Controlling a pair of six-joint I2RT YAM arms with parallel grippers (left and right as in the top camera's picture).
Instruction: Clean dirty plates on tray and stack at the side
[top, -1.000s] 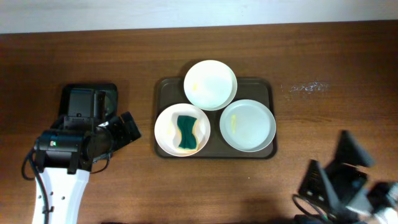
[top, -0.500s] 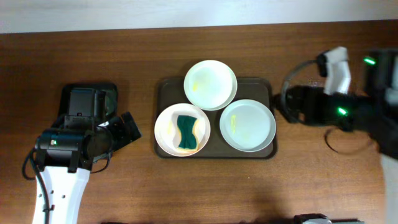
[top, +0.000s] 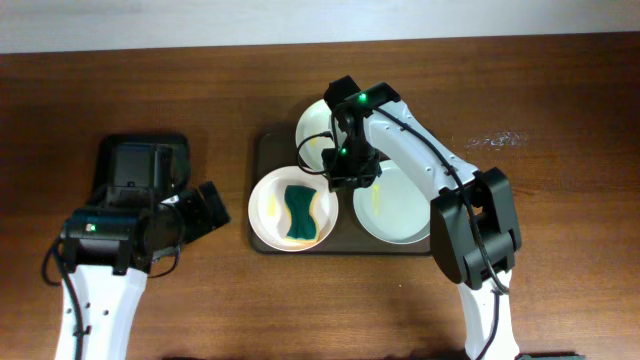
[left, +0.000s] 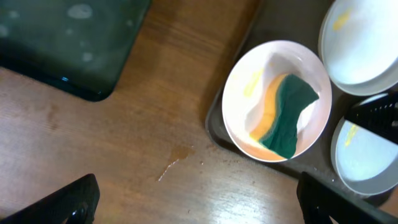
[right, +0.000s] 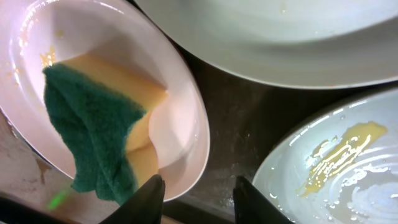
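Observation:
Three white plates lie on the dark brown tray. The front-left plate carries a green and yellow sponge. The front-right plate has a yellow smear. My right arm partly covers the back plate. My right gripper hovers low between the plates, jaws partly apart and gripping nothing. In the right wrist view, the right gripper has the rim of the sponge plate and bare tray between its fingers. My left gripper is open above the wood, left of the tray.
A smaller black tray lies at the left, half under my left arm. White specks mark the wood right of the brown tray. Bare wooden table surrounds both trays.
My right arm has swung in from the table's right side to above the tray, between the plates, and its jaws have narrowed. The left arm has stayed put.

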